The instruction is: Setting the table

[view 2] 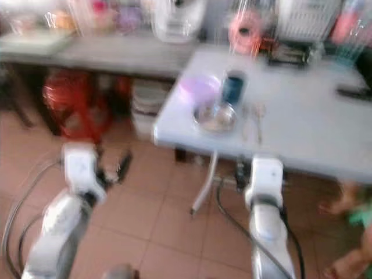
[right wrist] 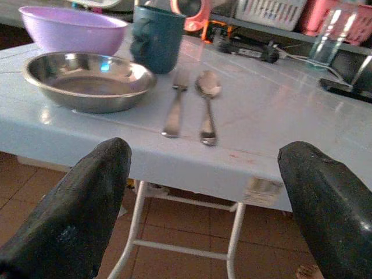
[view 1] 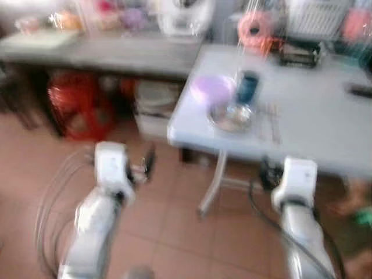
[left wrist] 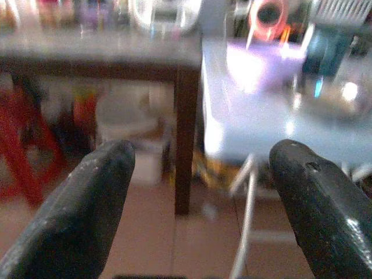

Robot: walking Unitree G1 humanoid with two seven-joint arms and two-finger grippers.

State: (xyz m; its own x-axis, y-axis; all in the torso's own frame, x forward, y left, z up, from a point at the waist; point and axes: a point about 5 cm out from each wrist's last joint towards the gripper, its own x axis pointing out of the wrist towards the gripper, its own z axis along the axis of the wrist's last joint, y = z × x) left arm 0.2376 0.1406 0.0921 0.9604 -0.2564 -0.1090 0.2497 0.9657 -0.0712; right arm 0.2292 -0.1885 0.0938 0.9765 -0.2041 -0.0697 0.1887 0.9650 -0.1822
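On the pale blue table (view 1: 314, 125) near its left corner sit a purple bowl (view 1: 211, 88), a dark teal cup (view 1: 248, 87) and a steel plate (view 1: 231, 117). A fork (right wrist: 175, 104) and a spoon (right wrist: 206, 102) lie side by side just right of the plate. My left gripper (left wrist: 200, 203) is open and empty, held low in front of the table's left edge. Also open and empty, my right gripper (right wrist: 215, 209) hangs just above and before the table's front edge, facing the plate and cutlery.
A long wooden bench (view 1: 104, 52) with blurred items stands at the left, a red stool (view 1: 75, 104) under it. White baskets (right wrist: 270, 11), a glass (right wrist: 328, 35) and a dark device (view 1: 360, 91) sit farther back on the table. A person's foot (view 1: 349, 203) is at the right.
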